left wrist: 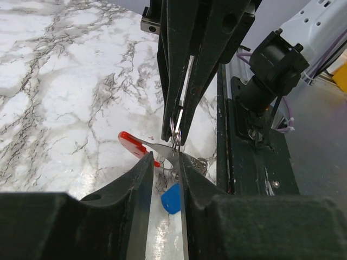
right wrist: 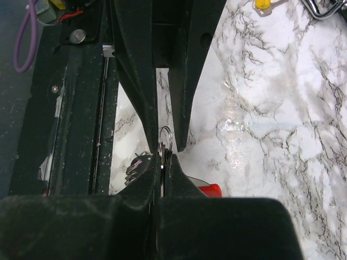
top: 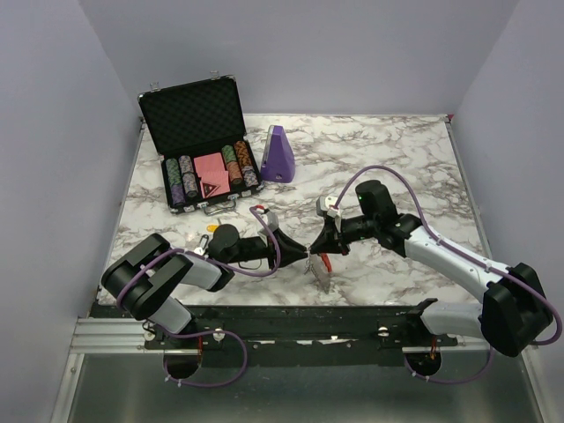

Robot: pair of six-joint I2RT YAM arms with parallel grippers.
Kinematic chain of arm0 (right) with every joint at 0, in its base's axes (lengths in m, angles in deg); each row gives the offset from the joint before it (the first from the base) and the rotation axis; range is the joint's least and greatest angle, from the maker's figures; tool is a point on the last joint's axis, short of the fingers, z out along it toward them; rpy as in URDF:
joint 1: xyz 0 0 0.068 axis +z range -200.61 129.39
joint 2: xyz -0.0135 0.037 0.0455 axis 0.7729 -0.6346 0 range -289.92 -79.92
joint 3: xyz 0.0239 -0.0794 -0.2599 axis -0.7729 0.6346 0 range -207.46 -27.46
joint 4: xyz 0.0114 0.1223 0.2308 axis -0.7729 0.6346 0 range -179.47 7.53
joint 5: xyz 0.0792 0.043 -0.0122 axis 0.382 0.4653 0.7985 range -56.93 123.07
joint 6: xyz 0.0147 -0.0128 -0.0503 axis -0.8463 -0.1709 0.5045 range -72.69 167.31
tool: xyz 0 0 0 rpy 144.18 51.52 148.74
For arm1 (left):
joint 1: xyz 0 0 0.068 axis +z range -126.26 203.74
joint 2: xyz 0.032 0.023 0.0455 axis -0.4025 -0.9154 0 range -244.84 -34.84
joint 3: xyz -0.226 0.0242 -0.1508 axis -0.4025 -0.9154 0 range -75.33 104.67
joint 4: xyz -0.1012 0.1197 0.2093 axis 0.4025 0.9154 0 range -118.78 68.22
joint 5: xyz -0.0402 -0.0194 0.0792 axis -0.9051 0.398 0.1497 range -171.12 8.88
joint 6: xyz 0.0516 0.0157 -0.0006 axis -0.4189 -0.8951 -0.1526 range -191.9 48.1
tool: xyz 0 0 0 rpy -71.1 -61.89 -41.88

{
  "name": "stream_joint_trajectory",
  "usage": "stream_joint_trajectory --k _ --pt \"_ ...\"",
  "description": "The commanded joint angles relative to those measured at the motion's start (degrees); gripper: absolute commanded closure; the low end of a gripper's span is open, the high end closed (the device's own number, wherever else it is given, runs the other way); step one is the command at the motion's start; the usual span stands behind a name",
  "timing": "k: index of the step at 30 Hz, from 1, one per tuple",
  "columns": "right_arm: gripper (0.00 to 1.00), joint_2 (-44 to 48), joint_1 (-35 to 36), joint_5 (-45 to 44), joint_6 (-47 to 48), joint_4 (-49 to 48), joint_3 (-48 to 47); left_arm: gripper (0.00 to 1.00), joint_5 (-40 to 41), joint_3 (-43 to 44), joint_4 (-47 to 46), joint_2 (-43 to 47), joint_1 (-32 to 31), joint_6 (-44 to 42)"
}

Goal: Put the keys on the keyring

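Right end effector [right wrist: 161,158]: clamped tight on the silvery keyring [right wrist: 165,135].
Left end effector [left wrist: 165,160]: narrow gap around the keyring; cannot tell whether it grips.
Blue-tagged key [left wrist: 172,198]: just below the keyring.
Location: near the counter [top: 397,150] front edge.

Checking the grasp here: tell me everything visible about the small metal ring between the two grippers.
The ring is a thin, round loop of silvery wire, standing on edge above the marble table. The shut right gripper pinches one edge of it. It sits between the left gripper's parted fingers; contact there is unclear. A red-tagged key shows just beside it.
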Motion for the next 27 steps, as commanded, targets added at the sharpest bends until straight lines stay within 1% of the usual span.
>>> stream_joint_trajectory --k 1,4,10,13,15,16,17,21,25,27 --pt "0.99 0.7 -0.1 2.5 -0.8 -0.3 -1.2 0.73 1.0 0.9 -14.3 0.1 -0.4 -1.5" --pt "0.99 0.7 -0.1 2.6 -0.9 -0.3 -1.3 0.77 0.8 1.2 -14.1 0.1 -0.4 -1.4" --pt "0.99 0.7 0.0 2.6 -1.1 -0.5 -1.3 0.77 0.3 1.5 -15.3 -0.3 -0.6 -0.6" --pt "0.99 0.5 -0.1 2.6 -1.3 -0.7 -1.2 0.78 -0.1 1.8 -15.5 -0.3 -0.6 -0.3" --pt "0.99 0.6 0.0 2.6 -1.5 -0.8 -1.2 0.88 -0.6 2.1 -15.6 -0.5 -0.6 -0.3" --pt "0.99 0.6 -0.1 2.7 -1.5 -0.9 -1.2 0.97 -0.8 2.2 -15.5 -0.5 -0.6 -0.1" --pt "0.99 0.5 0.0 2.8 -1.6 -0.9 -1.2 1.00 -0.9 2.4 -15.5 -0.5 -0.6 0.1" --pt "0.99 0.7 -0.2 2.9 -1.9 -1.1 -1.2 1.00 -0.9 2.5 -15.5 -0.5 -0.7 0.1" --pt "0.92 0.8 -0.1 2.6 -2.0 -0.9 -1.2 1.00 0.1 1.5 -15.5 0.5 -0.9 -1.1" --pt "0.85 0.8 -0.1 2.4 -1.9 -0.8 -1.3 1.00 1.0 0.8 -15.6 1.0 -1.0 -2.1"
